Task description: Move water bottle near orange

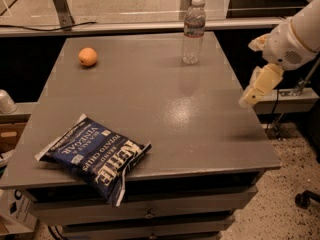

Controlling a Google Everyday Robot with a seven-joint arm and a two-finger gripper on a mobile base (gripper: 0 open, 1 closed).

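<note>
Gripper (249,73): on a white arm entering from the upper right, hung over the table's right edge; two cream fingers (261,83) apart, nothing between them.

Table (200,126): grey, flat top with drawers below, on a speckled floor (285,204).

Water bottle (193,31): upright near the back edge, left of the fingers and apart from them.

Orange (87,56): far left of the fingers, well apart from the bottle.

Blue chip bag (95,156): front left corner, overhanging the edge, well away from the fingers.
</note>
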